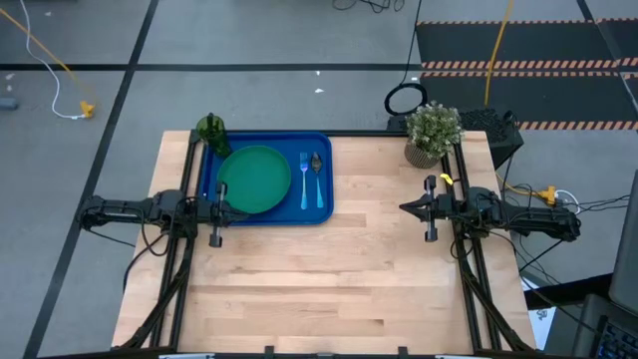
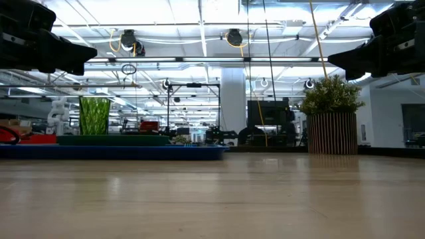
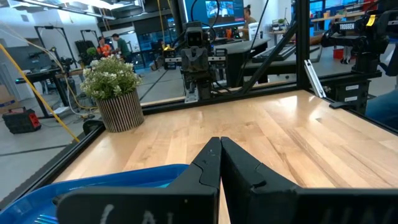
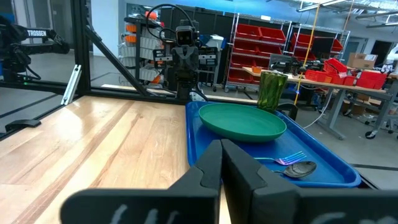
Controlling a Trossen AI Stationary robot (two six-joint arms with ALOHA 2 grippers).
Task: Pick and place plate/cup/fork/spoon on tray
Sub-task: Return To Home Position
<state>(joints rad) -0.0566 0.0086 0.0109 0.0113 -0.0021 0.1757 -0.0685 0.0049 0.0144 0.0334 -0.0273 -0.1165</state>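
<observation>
The blue tray (image 1: pixel 324 204) lies at the table's far left. On it rest the green plate (image 1: pixel 254 179), the dark-green cup (image 1: pixel 212 131) at its far left corner, the pale fork (image 1: pixel 303 178) and the spoon (image 1: pixel 317 175) side by side to the plate's right. They also show in the right wrist view: tray (image 4: pixel 323 158), plate (image 4: pixel 242 121), cup (image 4: pixel 271 90), fork (image 4: pixel 283 159), spoon (image 4: pixel 298 168). My left gripper (image 1: pixel 225 207) is shut, above the tray's near left edge. My right gripper (image 1: pixel 403 208) is shut, above the table's right part. Both hold nothing.
A potted plant (image 1: pixel 433 133) in a ribbed pot stands at the table's far right corner, just beyond my right arm. Bare wood spreads between the two grippers and toward the near edge.
</observation>
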